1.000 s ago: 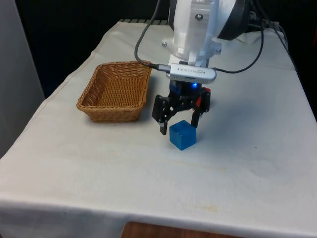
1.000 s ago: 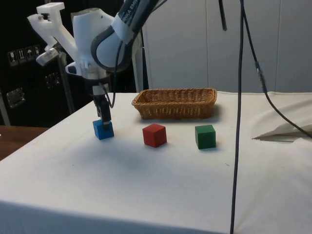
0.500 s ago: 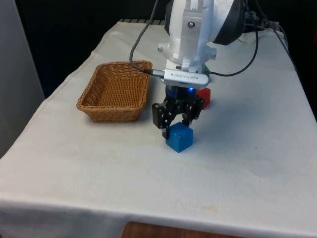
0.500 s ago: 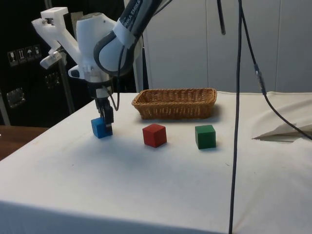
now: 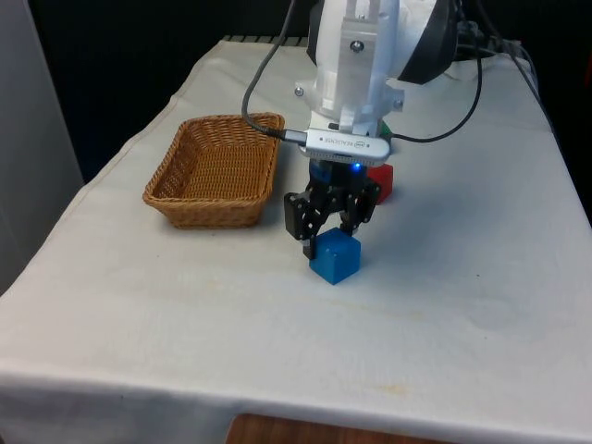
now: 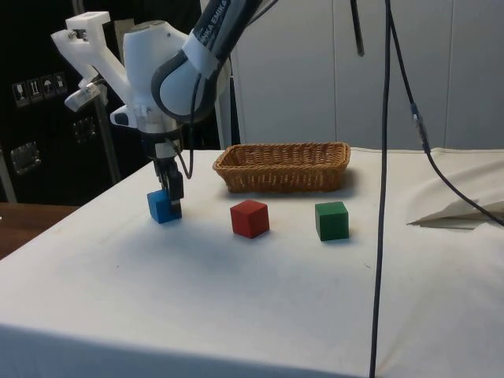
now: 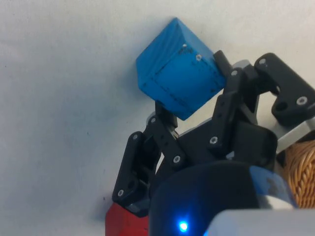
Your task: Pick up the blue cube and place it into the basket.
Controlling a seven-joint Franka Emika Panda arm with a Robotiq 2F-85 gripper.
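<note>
On the white desk [image 5: 185,305], our pincer [image 5: 330,225] is clamped on the cube [image 5: 334,256]; next we lift it toward the basket [image 5: 218,169] nearby.

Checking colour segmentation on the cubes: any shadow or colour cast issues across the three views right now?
Front view: even light, a soft shadow under the gripper beside the blue cube. Side view: diffuse light, faint shadows under the red cube and green cube. Wrist view: the cloth reads bluish grey, the blue cube's faces differ in brightness, and the basket edge is blurred.
</note>
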